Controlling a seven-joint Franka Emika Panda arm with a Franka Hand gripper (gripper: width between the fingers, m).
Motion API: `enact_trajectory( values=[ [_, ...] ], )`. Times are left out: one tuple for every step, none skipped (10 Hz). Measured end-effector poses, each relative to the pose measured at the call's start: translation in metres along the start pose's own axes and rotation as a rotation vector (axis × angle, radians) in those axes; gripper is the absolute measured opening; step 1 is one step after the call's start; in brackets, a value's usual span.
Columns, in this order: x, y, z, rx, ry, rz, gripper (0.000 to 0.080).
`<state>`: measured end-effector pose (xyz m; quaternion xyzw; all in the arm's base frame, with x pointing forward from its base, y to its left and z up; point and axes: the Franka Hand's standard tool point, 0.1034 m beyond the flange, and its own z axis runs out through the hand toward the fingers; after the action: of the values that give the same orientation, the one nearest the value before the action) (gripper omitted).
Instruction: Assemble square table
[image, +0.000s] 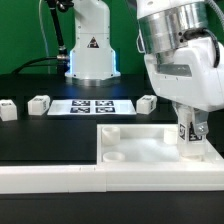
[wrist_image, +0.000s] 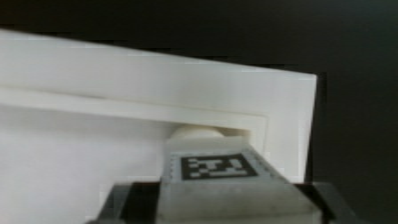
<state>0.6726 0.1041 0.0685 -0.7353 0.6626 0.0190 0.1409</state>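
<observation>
The white square table top (image: 150, 150) lies tray-side up at the exterior view's right, against the white L-shaped wall (image: 60, 182). My gripper (image: 188, 128) is shut on a short white tagged leg (image: 186, 143) and holds it upright at the top's near right corner. In the wrist view the leg (wrist_image: 217, 170) sits between my dark fingers (wrist_image: 135, 203), its end right at a round corner socket (wrist_image: 210, 133) of the top (wrist_image: 107, 110). I cannot tell whether it is seated. Three more legs lie on the black table: two (image: 8, 109) (image: 40, 103) left, one (image: 147, 102) behind the top.
The marker board (image: 92, 105) lies flat behind the table top, between the loose legs. The robot base (image: 90, 50) stands at the back centre. The L-shaped wall runs along the table's front edge.
</observation>
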Motion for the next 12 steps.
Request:
enact_trajectory(
  values=[
    [0.000,0.000,0.000,-0.001,0.000,-0.052,0.0406],
    [-0.003,0.003,0.001,-0.037,0.004,-0.299,0.0406],
    [-0.005,0.005,0.000,-0.070,-0.014,-0.487,0.0568],
    [-0.005,0.008,0.000,-0.091,-0.035,-0.571,0.0625],
    [-0.005,0.006,0.000,-0.085,-0.033,-0.622,0.0643],
    [-0.004,0.007,0.000,-0.085,-0.035,-0.677,0.0643],
    [-0.004,0.007,0.000,-0.084,-0.037,-0.735,0.0649],
    [-0.002,0.006,-0.001,-0.094,-0.033,-0.880,0.0649],
    [0.001,0.000,-0.006,-0.120,0.001,-1.089,0.0649],
    [0.003,-0.003,-0.007,-0.129,0.022,-1.239,0.0649],
    [0.002,-0.004,-0.006,-0.131,0.031,-1.289,0.0649],
    [0.000,-0.004,-0.006,-0.128,0.032,-1.264,0.0649]
  ],
)
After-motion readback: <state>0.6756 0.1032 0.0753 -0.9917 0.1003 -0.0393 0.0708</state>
